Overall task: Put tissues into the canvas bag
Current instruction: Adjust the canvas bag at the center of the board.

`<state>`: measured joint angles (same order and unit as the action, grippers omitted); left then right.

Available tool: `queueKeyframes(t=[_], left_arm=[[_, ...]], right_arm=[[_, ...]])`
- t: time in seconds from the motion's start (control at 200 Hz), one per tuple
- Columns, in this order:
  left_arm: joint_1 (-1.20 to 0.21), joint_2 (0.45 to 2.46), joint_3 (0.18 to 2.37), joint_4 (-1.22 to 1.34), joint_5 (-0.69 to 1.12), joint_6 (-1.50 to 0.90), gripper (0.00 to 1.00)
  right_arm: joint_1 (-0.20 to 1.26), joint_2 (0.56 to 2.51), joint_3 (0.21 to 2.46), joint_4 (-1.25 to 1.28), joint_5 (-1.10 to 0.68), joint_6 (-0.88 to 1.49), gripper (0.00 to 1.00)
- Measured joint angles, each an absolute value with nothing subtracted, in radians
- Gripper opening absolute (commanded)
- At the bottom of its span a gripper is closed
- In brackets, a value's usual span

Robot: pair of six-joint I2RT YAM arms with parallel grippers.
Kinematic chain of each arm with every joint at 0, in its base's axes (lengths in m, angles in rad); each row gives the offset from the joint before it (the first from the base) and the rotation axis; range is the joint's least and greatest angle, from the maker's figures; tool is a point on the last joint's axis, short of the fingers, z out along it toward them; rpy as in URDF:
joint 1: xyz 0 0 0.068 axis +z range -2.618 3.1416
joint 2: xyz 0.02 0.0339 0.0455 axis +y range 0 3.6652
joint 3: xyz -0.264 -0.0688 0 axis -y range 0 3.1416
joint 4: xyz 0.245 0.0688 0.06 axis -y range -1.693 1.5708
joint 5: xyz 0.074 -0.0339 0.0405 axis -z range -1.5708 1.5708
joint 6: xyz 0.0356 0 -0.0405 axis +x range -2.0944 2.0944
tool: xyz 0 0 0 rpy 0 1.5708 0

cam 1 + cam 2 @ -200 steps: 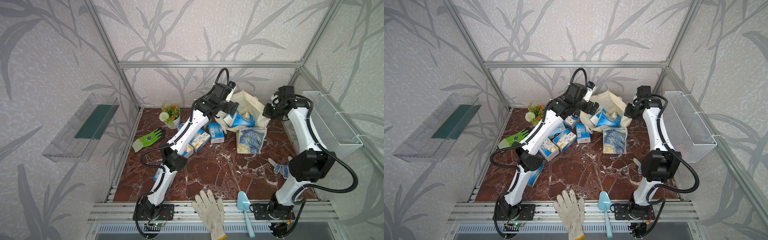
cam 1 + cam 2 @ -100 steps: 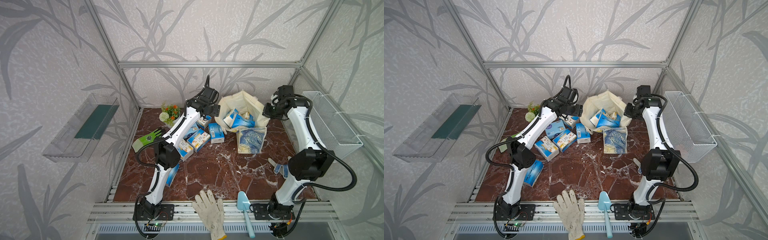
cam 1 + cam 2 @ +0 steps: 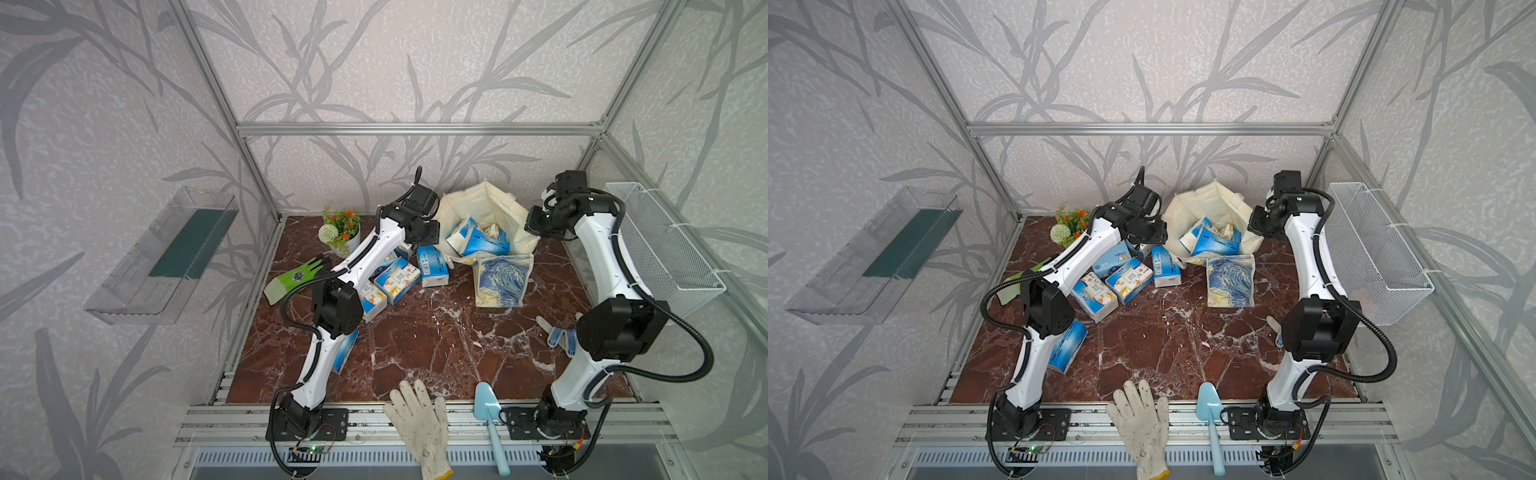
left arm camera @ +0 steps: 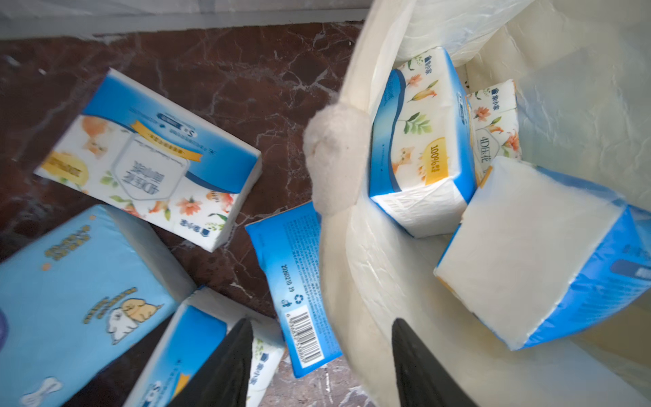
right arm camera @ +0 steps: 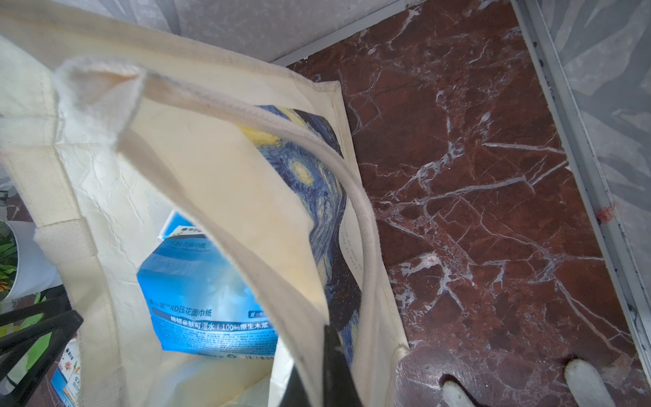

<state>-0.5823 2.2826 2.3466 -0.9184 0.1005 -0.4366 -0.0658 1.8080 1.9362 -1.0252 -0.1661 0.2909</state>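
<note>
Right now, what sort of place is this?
Most likely a robot lab test cell: two bolted-down robot arms, an aluminium frame with wallpapered panels, and a marble-look tabletop staged with tissue packs and a canvas bag.

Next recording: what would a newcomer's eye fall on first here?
The cream canvas bag stands at the back, mouth gaping with blue tissue packs inside, the right gripper pinching its wall. Beside it, loose tissue packs lie scattered on the red marble table, the left gripper hovering open above them.
</note>
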Motion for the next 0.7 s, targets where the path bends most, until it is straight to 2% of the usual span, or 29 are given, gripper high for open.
queueKeyframes(t=[0.14,0.265,0.7], left_arm=[[-0.584,2.320,2.347,-0.902,0.143,-0.460,0.26],[-0.587,2.330,2.348,-0.891,0.176,-0.481,0.00],[-0.598,2.330,2.521,-0.882,0.268,-0.434,0.00]], right_arm=[[-0.066,1.808,1.936,-1.026,-0.167,0.290,0.00],[-0.066,1.808,1.936,-1.026,-0.167,0.287,0.00],[-0.070,1.808,1.939,-1.055,-0.104,0.267,0.00]])
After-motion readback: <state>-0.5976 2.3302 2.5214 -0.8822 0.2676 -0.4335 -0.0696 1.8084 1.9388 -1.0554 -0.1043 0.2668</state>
